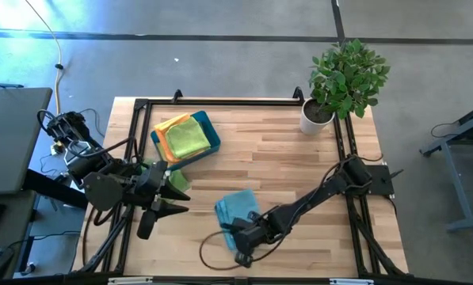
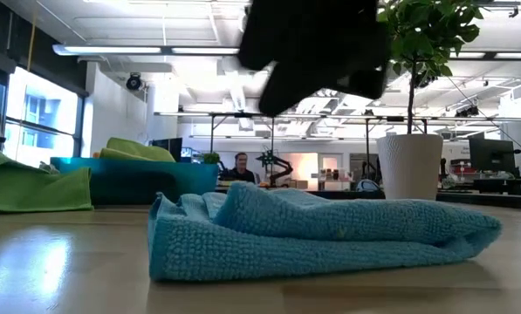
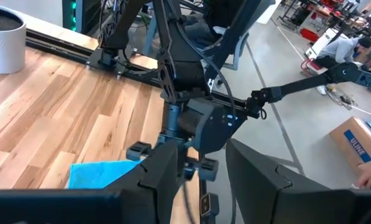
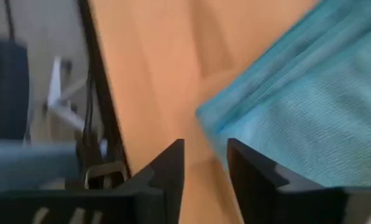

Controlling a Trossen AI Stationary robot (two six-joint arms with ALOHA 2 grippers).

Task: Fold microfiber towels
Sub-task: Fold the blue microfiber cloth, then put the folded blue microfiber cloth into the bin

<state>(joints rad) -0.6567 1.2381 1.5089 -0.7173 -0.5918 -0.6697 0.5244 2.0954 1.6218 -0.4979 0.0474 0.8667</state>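
A light blue microfiber towel (image 1: 238,206) (image 2: 312,231) lies folded in layers on the wood table, near the front middle. My right gripper (image 1: 240,252) (image 4: 205,165) hovers open over its near corner (image 4: 211,119), fingers slanting down, bare wood between them. In the low view it is the dark shape (image 2: 312,44) well above the cloth. My left gripper (image 1: 179,198) (image 3: 201,186) stands open and raised at the table's left, pointing toward the right arm. A lime green towel (image 1: 177,180) (image 2: 24,187) lies flat beside it.
A teal tray (image 1: 212,131) (image 2: 129,179) at the back left holds stacked yellow, orange and green towels (image 1: 182,136). A potted plant (image 1: 343,79) (image 2: 408,166) stands at the back right. A dark cable loop (image 1: 212,255) hangs from my right arm's wrist by the front edge. Bare wood lies in the middle and right.
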